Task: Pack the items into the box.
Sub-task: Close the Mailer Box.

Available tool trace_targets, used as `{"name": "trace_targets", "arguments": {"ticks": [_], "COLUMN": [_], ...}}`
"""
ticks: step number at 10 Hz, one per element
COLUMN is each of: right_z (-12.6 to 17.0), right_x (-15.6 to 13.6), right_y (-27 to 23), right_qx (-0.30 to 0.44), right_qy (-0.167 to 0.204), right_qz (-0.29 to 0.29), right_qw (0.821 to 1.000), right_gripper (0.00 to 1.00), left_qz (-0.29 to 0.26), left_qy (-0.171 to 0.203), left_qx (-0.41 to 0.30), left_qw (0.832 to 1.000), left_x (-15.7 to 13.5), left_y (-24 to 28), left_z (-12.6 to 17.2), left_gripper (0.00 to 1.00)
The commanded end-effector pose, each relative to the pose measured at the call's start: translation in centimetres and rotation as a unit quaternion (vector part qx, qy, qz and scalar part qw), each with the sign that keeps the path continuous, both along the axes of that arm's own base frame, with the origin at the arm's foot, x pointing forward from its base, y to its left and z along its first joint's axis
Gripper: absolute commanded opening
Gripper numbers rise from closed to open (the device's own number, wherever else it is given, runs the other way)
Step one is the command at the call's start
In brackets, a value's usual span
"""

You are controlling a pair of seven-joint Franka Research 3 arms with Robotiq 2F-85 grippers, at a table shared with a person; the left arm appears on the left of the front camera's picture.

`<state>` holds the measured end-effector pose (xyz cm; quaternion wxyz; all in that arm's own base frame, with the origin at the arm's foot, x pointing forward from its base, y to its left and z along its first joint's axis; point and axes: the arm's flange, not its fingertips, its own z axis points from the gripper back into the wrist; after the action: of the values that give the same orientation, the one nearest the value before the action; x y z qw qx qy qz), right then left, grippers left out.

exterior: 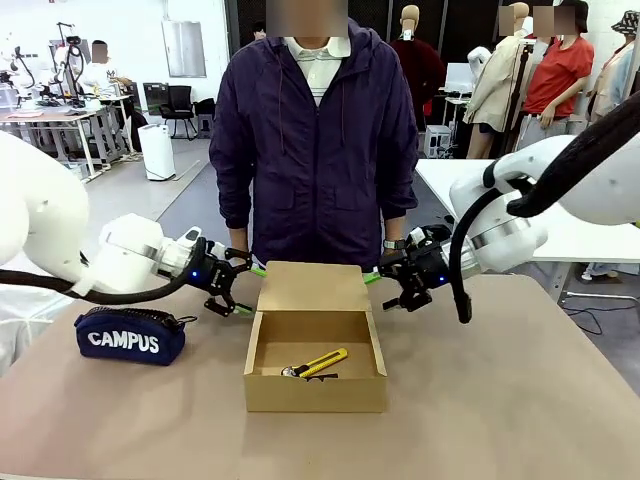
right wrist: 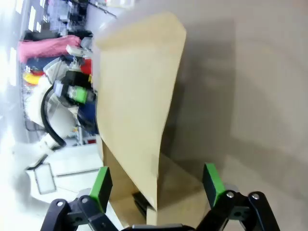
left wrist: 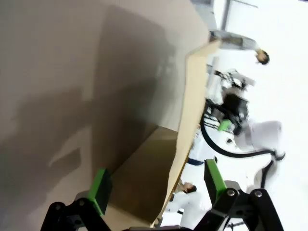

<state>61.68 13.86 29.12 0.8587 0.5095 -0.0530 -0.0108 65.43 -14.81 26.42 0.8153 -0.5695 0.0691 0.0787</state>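
The brown cardboard box (exterior: 316, 392) stands open in the middle of the table, its flap lid (exterior: 312, 286) raised at the back. A yellow-and-black utility knife (exterior: 318, 363) lies on the box floor. The stapler is hidden; I cannot tell what the dark shape (right wrist: 139, 203) low inside the box is. My left gripper (exterior: 250, 290) is open at the lid's left edge. That edge (left wrist: 185, 125) runs between its green pads (left wrist: 101, 185). At the lid's right edge, my right gripper (exterior: 387, 291) is open around the flap (right wrist: 139, 96).
A navy "CAMPUS" zip pouch (exterior: 130, 337) lies left of the box, under my left arm. A person in a dark purple jacket (exterior: 315, 150) stands close behind the box, hands low near the table's far edge.
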Motion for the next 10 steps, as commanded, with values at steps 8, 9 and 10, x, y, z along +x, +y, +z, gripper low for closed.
{"name": "trace_targets", "arguments": {"ticks": [8,9,10], "right_z": [-1.9,-1.8,-1.6], "right_x": [1.3,1.2,1.1], "right_y": [1.5,1.4,1.2], "right_qx": [0.12,0.128,0.13], "right_qy": [0.007,0.008,0.002], "right_qz": [-0.002,0.003,0.002], "right_qw": [0.993,0.992,0.992], "right_gripper": [0.67,0.67,0.67], "left_qz": [-0.082,-0.087,-0.093], "left_qy": [-0.05,-0.057,-0.06], "left_qx": [-0.136,-0.138,-0.145], "left_qw": [0.986,0.985,0.983], "left_x": [0.0,-0.1,-0.2], "left_y": [-1.6,-1.6,-1.7], "left_z": [-0.8,-0.4,0.0], "left_gripper": [0.68,0.68,0.68]}}
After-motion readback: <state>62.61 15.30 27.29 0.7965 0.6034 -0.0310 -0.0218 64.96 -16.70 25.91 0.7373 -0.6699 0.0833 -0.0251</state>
